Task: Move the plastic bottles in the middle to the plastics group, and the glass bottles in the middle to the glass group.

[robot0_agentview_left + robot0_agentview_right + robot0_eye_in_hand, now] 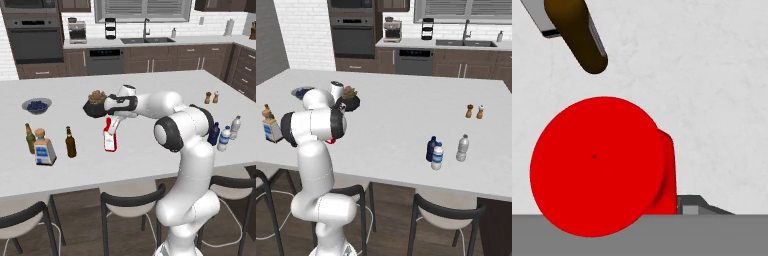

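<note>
**No legible text**

The red bottle [110, 139] just below the hand [113, 121] has a white label, the square clear bottle [44, 149] well to its left a blue one; neither can be read.

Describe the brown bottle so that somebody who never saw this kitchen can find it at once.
Look at the white island counter and go to its near left part. There stands a row: an olive-green bottle, a square clear bottle, then the brown bottle, with a red bottle further right. It is the slim, dark one, alone between the clear bottle and the red one.
</note>
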You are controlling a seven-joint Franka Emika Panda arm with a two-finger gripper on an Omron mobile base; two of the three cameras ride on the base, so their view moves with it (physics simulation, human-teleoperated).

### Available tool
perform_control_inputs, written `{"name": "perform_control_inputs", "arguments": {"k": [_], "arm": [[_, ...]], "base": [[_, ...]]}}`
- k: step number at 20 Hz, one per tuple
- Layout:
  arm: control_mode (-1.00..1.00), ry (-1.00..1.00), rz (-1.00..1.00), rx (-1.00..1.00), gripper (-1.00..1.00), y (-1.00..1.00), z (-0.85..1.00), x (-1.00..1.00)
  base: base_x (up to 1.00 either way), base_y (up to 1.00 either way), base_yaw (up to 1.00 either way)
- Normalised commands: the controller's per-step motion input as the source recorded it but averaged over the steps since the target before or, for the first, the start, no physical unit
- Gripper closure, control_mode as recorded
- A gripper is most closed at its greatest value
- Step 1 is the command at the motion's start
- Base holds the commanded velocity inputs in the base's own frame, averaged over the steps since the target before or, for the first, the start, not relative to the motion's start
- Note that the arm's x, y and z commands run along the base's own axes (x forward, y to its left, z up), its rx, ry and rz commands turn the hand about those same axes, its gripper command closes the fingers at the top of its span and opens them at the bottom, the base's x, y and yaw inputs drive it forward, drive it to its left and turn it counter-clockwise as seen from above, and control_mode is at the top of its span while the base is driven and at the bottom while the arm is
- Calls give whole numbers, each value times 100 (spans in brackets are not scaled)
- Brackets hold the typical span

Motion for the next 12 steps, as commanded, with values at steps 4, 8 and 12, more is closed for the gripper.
{"name": "perform_control_inputs", "arguments": {"k": [4,8,12], "arm": [[-100,-2,0,0,100,5,8,-6],[-100,-10,1,2,100,17,31,-19],[-100,-4,1,0,100,36,30,-1]], "base": [[0,0,0],[0,0,0],[0,0,0]]}}
